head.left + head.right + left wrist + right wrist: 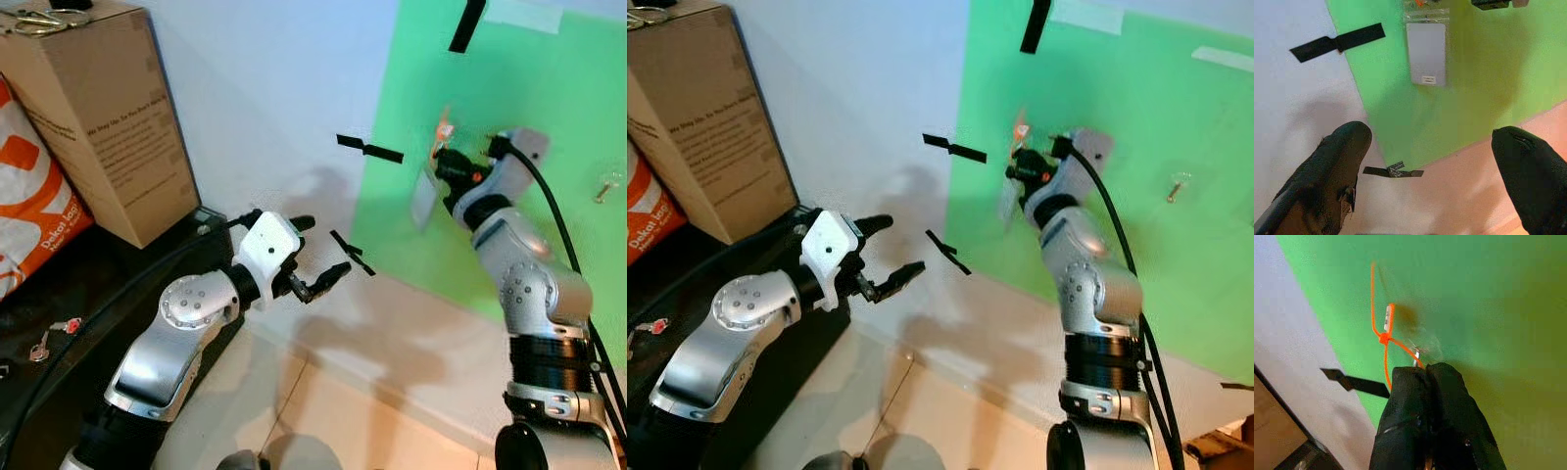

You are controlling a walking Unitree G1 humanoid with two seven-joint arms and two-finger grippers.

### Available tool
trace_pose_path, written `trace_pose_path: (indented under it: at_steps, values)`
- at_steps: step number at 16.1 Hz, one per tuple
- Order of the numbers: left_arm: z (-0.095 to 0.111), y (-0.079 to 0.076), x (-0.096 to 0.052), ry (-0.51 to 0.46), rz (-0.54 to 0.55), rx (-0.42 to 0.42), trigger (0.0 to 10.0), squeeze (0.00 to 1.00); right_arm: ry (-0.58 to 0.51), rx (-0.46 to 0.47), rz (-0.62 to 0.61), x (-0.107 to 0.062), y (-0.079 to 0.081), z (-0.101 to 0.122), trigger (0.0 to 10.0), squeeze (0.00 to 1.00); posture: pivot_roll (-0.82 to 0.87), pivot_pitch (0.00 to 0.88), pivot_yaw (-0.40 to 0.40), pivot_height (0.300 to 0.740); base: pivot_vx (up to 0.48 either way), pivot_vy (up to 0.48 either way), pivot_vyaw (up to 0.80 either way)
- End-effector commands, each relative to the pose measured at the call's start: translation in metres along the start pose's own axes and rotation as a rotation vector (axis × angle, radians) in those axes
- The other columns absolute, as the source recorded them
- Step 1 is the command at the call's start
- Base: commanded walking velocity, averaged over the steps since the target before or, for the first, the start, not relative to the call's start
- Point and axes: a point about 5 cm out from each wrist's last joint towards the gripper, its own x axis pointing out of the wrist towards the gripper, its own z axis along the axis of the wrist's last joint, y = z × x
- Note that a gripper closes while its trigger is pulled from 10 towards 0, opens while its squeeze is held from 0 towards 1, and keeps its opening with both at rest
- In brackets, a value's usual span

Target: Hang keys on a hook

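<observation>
Right end effector (pixel 1422 377) is what we are holding raised against the green panel (pixel 549 245), its fingers closed on the orange loop (pixel 1380 328) that carries the keys and a clear card sleeve (pixel 424 196). We are reading the loop as standing roughly upright, just beyond the fingertips and touching or nearly touching the panel. We cannot tell whether a hook sits behind it. A small metal fitting (pixel 606 186) is sitting on the panel well to the right. We are keeping the left end effector (pixel 312 257) low, fingers spread and empty, well apart from the loop, so the right arm is nearer.
</observation>
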Motion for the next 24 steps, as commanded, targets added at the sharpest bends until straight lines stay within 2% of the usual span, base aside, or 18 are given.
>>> trace_pose_path:
  at_steps: [1,6,11,12,13,17,18,20,21,22,23,24]
  values:
    - [0.001,0.004,-0.001,0.005,0.01,0.015,10.0,0.0,-0.028,0.018,-0.017,0.003,-0.002,0.007,10.0,0.0,-0.03,0.0,-0.03,0.74,0.0,0.0,0.0]
    - [0.0,0.004,-0.001,0.007,0.002,0.019,10.0,0.0,-0.053,0.233,-0.042,0.0,-0.013,0.009,10.0,0.0,-0.03,0.0,-0.026,0.74,0.0,0.0,0.0]
    - [0.0,0.003,0.0,0.006,0.0,0.019,10.0,0.0,-0.11,0.446,-0.001,-0.002,-0.016,0.011,10.0,0.0,-0.04,0.0,-0.025,0.74,0.0,0.0,0.0]
    - [0.0,0.002,0.0,0.007,-0.001,0.017,10.0,0.0,-0.117,0.522,-0.001,-0.001,-0.018,0.01,10.0,0.0,-0.04,0.0,-0.026,0.74,0.0,0.0,0.0]
    - [0.0,0.002,0.0,0.007,-0.002,0.017,10.0,0.0,-0.119,0.536,-0.002,-0.001,-0.019,0.009,10.0,0.0,-0.04,0.0,-0.026,0.74,0.0,0.0,0.0]
    - [-0.001,0.001,-0.002,0.011,-0.001,0.014,10.0,0.0,-0.178,0.74,-0.005,0.005,-0.026,0.012,10.0,0.0,-0.03,0.0,-0.033,0.74,0.0,0.0,0.0]
    - [-0.002,0.001,-0.002,0.011,0.001,0.013,10.0,0.0,-0.193,0.755,0.005,0.005,-0.025,0.015,10.0,0.0,-0.03,0.0,-0.034,0.74,0.0,0.0,0.0]
    - [-0.002,0.0,-0.002,0.01,0.003,0.011,10.0,0.0,-0.23,0.739,0.046,0.004,-0.023,0.022,10.0,0.0,-0.03,0.0,-0.039,0.74,0.0,0.0,0.0]
    - [-0.002,-0.001,-0.002,0.009,0.006,0.01,10.0,0.0,-0.254,0.625,0.062,0.002,-0.021,0.029,10.0,0.0,-0.03,0.0,-0.043,0.74,0.0,0.0,0.0]
    - [-0.002,-0.001,-0.002,0.009,0.007,0.01,10.0,0.0,-0.261,0.565,0.062,0.002,-0.02,0.031,10.0,0.0,-0.03,0.0,-0.043,0.74,0.0,0.0,0.0]
    - [-0.002,-0.001,-0.002,0.008,0.01,0.011,10.0,0.0,-0.262,0.261,0.053,-0.001,-0.013,0.037,10.0,0.0,-0.04,0.0,-0.046,0.74,0.0,0.0,0.0]
    - [-0.002,-0.001,-0.001,0.008,0.011,0.012,10.0,0.0,-0.266,0.161,0.035,-0.001,-0.012,0.038,10.0,0.0,-0.04,0.0,-0.047,0.74,0.0,0.0,0.0]
